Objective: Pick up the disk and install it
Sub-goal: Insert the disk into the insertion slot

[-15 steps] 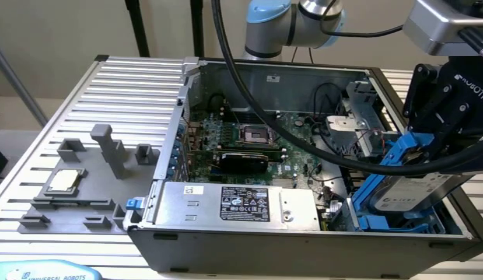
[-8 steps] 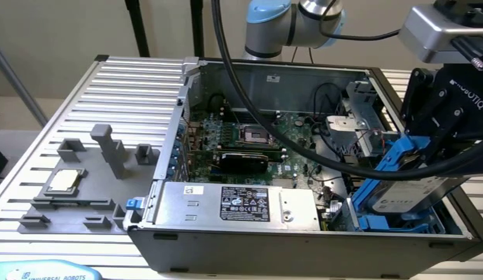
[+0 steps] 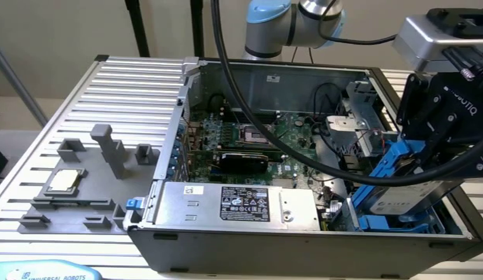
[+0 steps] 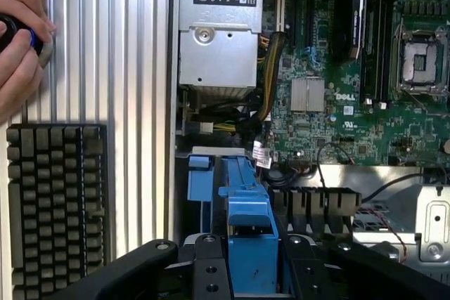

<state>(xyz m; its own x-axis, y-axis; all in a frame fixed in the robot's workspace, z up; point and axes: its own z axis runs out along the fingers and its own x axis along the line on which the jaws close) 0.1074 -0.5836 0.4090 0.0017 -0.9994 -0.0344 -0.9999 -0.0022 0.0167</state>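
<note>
Tool [image 3: 425, 168] jaws stand partway closed, clamped on the blue carrier of the disk [image 3: 393, 201]. The disk hangs tilted at the lower right of the exterior view, its labelled silver face turned toward the camera. Its low end is at the blue bay [image 3: 385, 223] in the corner of the case [image 3: 304, 248]; whether it already touches the rails I cannot tell. In the wrist view the tool [image 4: 256, 275] has the disk [image 4: 249, 233] between its fingers [image 4: 211, 272], with more of the bay [image 4: 200, 180] just beyond. The step in hand looks like seating the disk in that bay. Doing it well probably means squaring the carrier's edges with the rails before any push, since a tilted carrier would likely jam against the plastic. The hold is on the carrier alone, so a slow, straight descent would guard against the disk pivoting in the jaws. A thick black cable [image 3: 350, 178] sweeps across the case to end near the disk, and thin wires [image 4: 320, 163] lie close to the bay; either could snag. Farther off sit the power supply [image 3: 241, 204] and the board [image 3: 257, 131], well apart from the bay. Farthest, on the counter [image 3: 132, 87], a grey fixture [image 3: 78, 186] stands at the exterior view's left, and a person's hand [image 4: 21, 26] lies near a black keyboard [image 4: 56, 201].
</note>
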